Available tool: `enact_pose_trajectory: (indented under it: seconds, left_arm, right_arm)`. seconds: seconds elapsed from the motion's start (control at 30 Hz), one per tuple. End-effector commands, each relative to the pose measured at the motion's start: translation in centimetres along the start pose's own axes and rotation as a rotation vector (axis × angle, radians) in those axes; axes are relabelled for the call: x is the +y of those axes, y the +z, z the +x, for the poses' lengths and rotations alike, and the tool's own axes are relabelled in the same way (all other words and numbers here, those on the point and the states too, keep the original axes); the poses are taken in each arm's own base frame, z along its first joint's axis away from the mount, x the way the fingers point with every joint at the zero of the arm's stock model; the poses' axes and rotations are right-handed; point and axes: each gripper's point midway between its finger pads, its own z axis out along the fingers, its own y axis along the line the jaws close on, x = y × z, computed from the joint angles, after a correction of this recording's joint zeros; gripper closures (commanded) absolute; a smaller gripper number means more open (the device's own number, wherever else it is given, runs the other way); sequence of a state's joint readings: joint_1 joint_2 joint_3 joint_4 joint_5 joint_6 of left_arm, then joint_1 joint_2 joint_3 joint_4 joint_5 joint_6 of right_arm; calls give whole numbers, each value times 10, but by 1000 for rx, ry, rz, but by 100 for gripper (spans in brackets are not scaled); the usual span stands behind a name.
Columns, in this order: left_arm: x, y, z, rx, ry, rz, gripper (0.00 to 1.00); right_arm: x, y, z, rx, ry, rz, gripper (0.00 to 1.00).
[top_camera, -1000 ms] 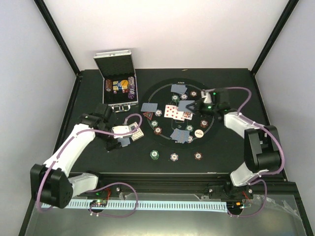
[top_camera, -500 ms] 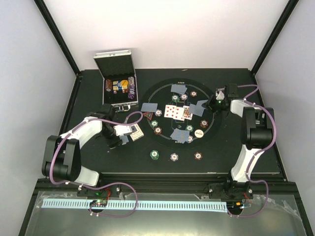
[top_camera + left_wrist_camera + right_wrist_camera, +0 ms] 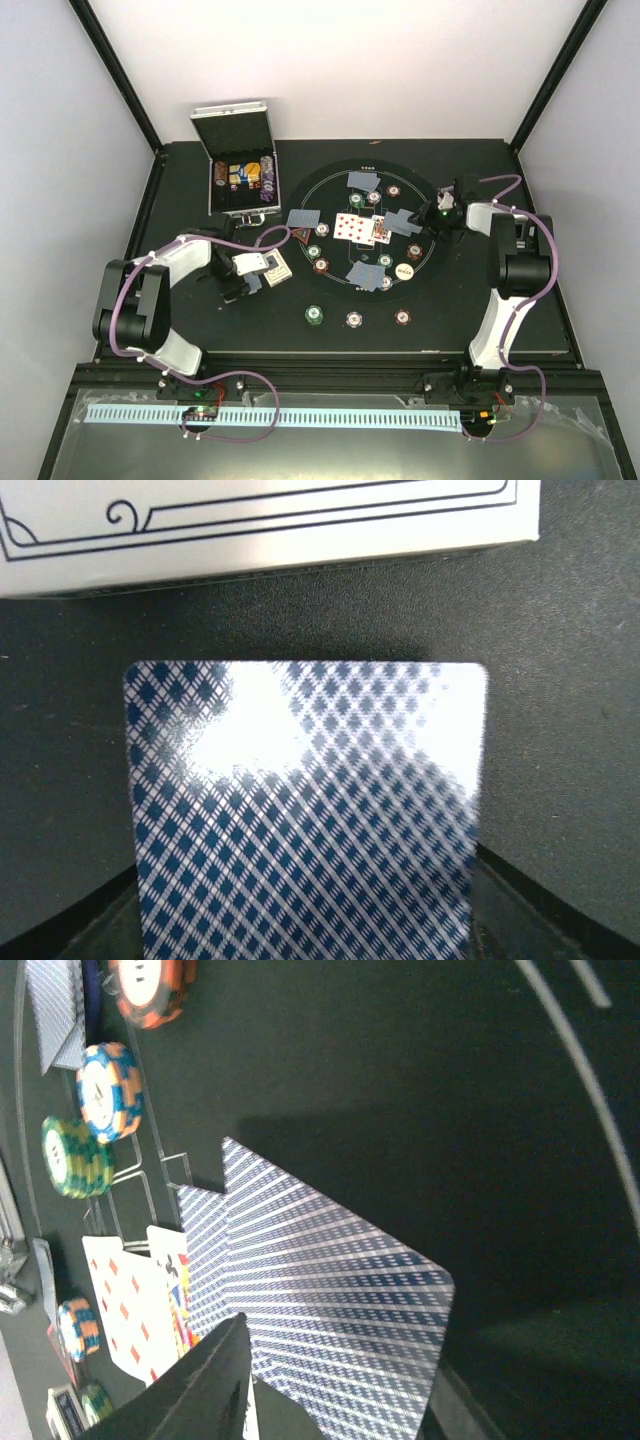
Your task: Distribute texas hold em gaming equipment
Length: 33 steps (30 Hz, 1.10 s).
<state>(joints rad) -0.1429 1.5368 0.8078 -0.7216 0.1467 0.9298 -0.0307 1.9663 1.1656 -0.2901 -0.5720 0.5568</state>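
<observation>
Here, card (image 3: 300,810) between left jaws, card pair (image 3: 320,1290) between right jaws, grip unclear.

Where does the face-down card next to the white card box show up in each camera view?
Top external: the face-down card sits left of centre, just below-left of the white card box.
Left wrist: it fills the lower middle of the picture.
Right wrist: not in it.
Shared landmark: the white card box, along the left wrist view's top edge.
</observation>
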Motion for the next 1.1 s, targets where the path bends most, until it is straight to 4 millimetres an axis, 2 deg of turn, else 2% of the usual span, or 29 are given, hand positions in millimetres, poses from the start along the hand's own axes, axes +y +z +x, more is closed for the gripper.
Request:
enact_pose_trajectory:
  seconds: [0.0, 0.07, 0.1, 0.27, 0.33, 0.37, 0.4, 0.5, 0.6, 0.7, 0.8, 0.9, 0.97, 1.03, 1.07]
  left_arm:
    - [3, 4, -1, -18, -24, -4, 24]
    - [2, 2, -3, -30, -26, -3, 5]
    - [1, 1, -3, -35, -27, -3, 2]
    - [0, -18, -6, -69, -31, 3, 1]
    - [3, -34, -9, -102, -53, 8, 1]
    - [4, -44, -11, -126, -65, 12, 1]
    - [5, -56, -14, -154, -76, 15, 1]
    - [19, -96, -33, -281, -96, -38, 1]
    - [46, -132, -59, -428, -180, -141, 1]
    - [72, -153, -83, -598, -319, -199, 1]
    - [91, -161, -94, -808, -451, -295, 1]
    - [103, -158, -88, -961, -519, -422, 1]
    - [102, -149, -83, -1028, -522, -465, 1]
    - [100, -142, -80, -1082, -496, -511, 1]
    - [101, -145, -81, -1121, -470, -548, 1]
  right_arm:
    - [-3, -16, -1, -31, -26, 48, 53]
    - [-1, -22, 0, -37, -37, 59, 50]
    - [0, -26, 0, -41, -43, 67, 48]
    - [10, -54, -1, -83, -85, 109, 32]
    - [13, -68, -2, -107, -108, 138, 19]
    - [15, -75, -2, -122, -123, 149, 8]
    - [16, -83, -2, -139, -138, 162, 1]
    - [17, -105, -5, -214, -176, 213, 0]
    - [14, -133, -13, -349, -193, 280, 0]
    - [-5, -171, -22, -568, -152, 410, 0]
    - [-9, -210, -19, -870, -210, 425, 0]
    - [-20, -230, 2, -1084, -331, 448, 0]
    - [-26, -230, 14, -1133, -423, 451, 0]
    - [-38, -226, 18, -1124, -415, 497, 0]
    - [-44, -225, 18, -1120, -399, 519, 0]
